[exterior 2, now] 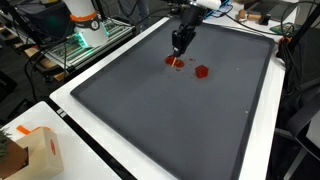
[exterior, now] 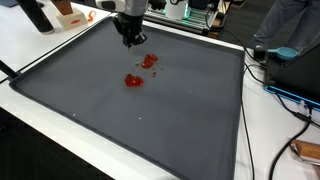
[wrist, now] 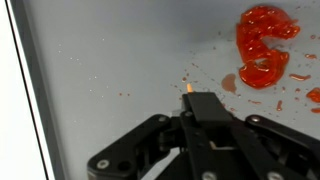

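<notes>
Two squashed red pieces lie on a dark grey mat, one near the back and one farther in. My gripper hangs well above the mat beside the nearer piece. In the wrist view the gripper has its black fingers pressed together. A thin tan stick with an orange tip pokes out past them. A glossy red piece with juice spots lies ahead to the right, apart from the fingers.
The mat has a raised black rim on a white table. An orange and white box sits at one corner. Cables and blue equipment crowd one side. A dark bottle stands beyond the mat.
</notes>
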Action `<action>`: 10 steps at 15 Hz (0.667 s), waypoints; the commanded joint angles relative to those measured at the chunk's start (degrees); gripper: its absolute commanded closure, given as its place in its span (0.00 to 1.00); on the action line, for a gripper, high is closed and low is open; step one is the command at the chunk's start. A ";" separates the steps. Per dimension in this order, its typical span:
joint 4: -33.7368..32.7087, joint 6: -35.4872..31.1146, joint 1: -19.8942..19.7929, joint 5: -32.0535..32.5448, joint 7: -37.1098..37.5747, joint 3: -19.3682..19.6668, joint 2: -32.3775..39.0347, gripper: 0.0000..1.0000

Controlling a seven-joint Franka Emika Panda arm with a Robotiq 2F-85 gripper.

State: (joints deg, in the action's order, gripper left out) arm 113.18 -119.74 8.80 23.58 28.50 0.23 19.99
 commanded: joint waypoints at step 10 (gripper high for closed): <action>-8.27 13.36 5.46 10.48 16.69 2.86 10.56 0.97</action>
State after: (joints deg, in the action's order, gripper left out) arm 107.12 -108.81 13.15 32.37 43.29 2.45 28.17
